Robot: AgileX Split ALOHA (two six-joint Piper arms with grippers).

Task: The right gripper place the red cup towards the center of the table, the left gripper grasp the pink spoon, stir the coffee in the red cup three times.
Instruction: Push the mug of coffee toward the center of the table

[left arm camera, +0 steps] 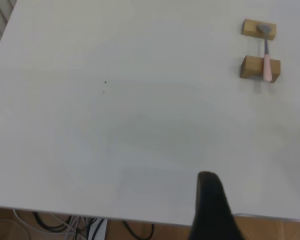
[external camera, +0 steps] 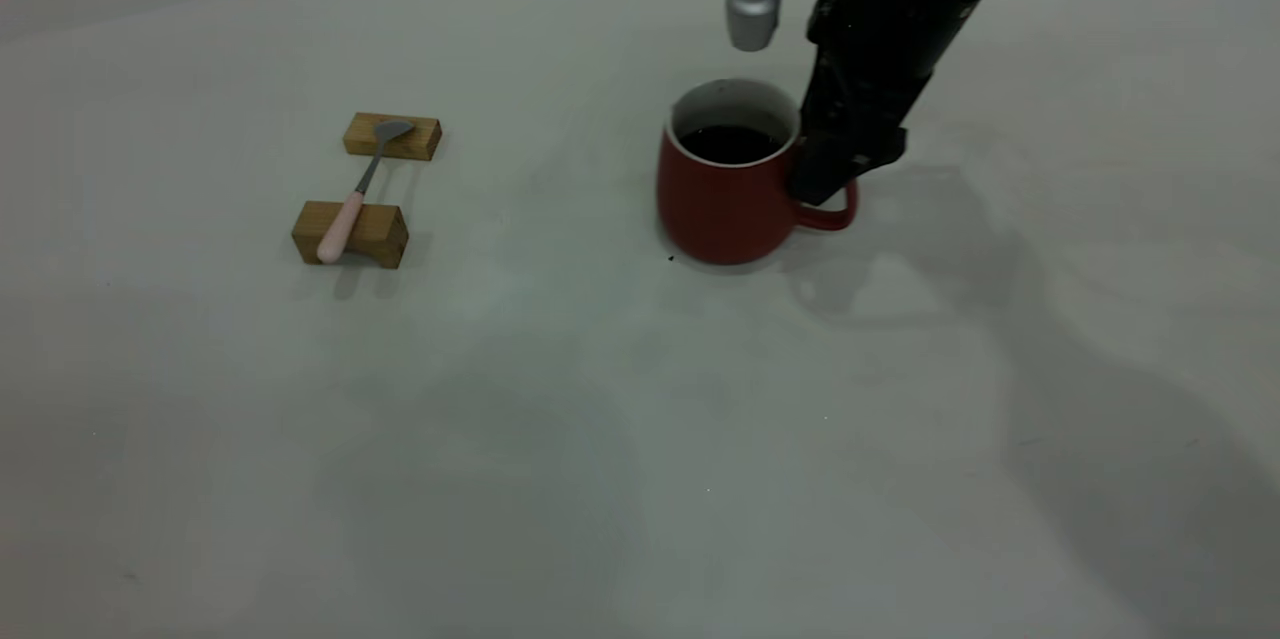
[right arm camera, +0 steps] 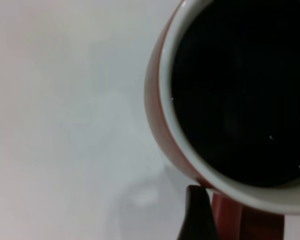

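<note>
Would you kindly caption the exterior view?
Right gripper at the red cup's handle; pink spoon lies across two wooden blocks.

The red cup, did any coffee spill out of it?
No spill shows. The red cup stands upright on the table, coffee inside. The right claw is at its handle. One tiny dark speck lies beside its base.

The right gripper [external camera: 825, 181] is cut off above by the exterior view's top edge, and part of the handle of the red cup [external camera: 722, 209] is hidden behind its jaws, so the grip cannot be judged. In the right wrist view, the cup is cropped beyond the single visible finger [right arm camera: 197, 215]. Of the left gripper, only one dark finger [left arm camera: 212, 210] is shown, cropped at the frame's edge.
</note>
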